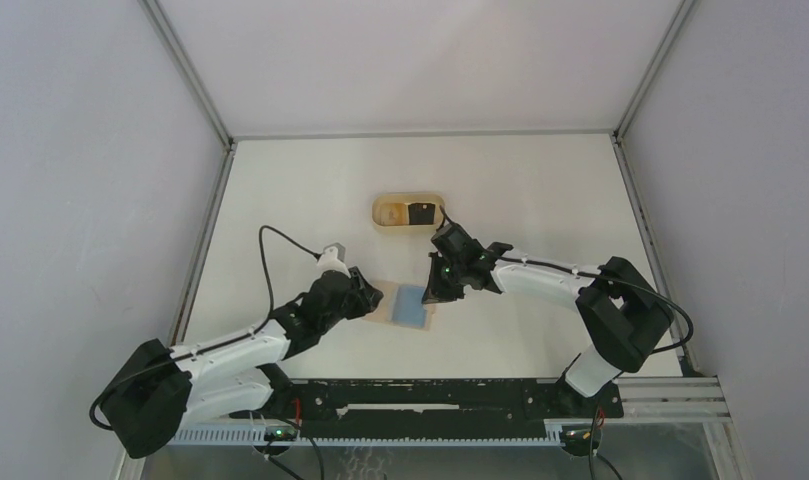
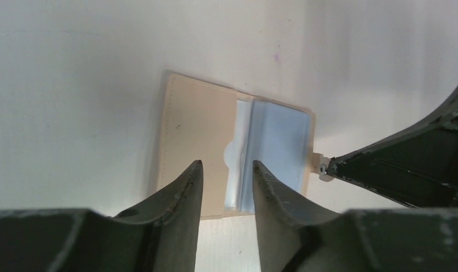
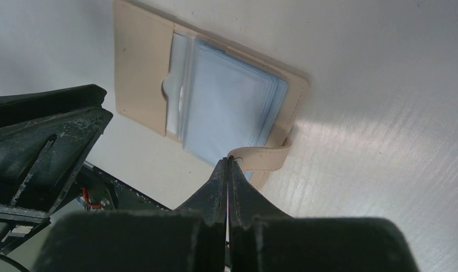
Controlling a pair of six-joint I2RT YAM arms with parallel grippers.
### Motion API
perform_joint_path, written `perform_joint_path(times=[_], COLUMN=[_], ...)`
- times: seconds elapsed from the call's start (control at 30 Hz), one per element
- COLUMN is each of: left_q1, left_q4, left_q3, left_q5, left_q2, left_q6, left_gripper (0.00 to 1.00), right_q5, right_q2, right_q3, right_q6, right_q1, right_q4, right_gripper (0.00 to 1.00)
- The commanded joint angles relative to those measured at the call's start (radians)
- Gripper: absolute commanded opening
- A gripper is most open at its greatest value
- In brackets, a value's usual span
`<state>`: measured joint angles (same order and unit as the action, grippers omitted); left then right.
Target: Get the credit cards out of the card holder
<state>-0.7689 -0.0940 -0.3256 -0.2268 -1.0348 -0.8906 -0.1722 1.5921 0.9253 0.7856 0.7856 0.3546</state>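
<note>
Looks like a robotics lab test cell to me. White table [image 1: 540, 180] boxed in by plain grey walls [image 1: 80, 150] on three sides, aluminium struts [image 1: 185, 70] rising from its far corners, two robot arms [image 1: 230, 345] bolted to a black rail [image 1: 430, 395] along its near edge, loose cables [image 1: 268, 275] trailing over the top.

The tan holder [image 1: 383, 299] [image 2: 195, 124] [image 3: 138, 73] lies open and flat near the table's front. A light blue card [image 1: 412, 303] [image 2: 277, 141] [image 3: 226, 107] sits in its clear sleeve. Its strap [image 3: 266, 156] curls up off one edge. A black card [image 1: 420, 214] lies in the oval tray [image 1: 384, 225], well apart.
</note>
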Motion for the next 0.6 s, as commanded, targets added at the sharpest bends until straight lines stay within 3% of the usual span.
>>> perform_joint_path(times=[0.0, 0.23, 0.57], left_q1=[0.018, 0.162, 0.191], left_q4=[0.029, -0.004, -0.381], left_q3=[-0.043, 0.014, 0.103], left_q5=[-0.057, 0.077, 0.362], left_q2=[0.011, -0.016, -0.238], left_q6=[0.039, 0.079, 0.034], left_gripper=[0.47, 0.54, 0.59], right_q5=[-0.008, -0.014, -0.020], right_q2=[-0.007, -0.025, -0.051], right_q3=[0.032, 0.010, -0.019], right_q6=[-0.029, -0.040, -0.048], right_q1=[-0.008, -0.021, -0.035], right_q4=[-0.017, -0.018, -0.023], right_gripper=[0.00, 0.00, 0.00])
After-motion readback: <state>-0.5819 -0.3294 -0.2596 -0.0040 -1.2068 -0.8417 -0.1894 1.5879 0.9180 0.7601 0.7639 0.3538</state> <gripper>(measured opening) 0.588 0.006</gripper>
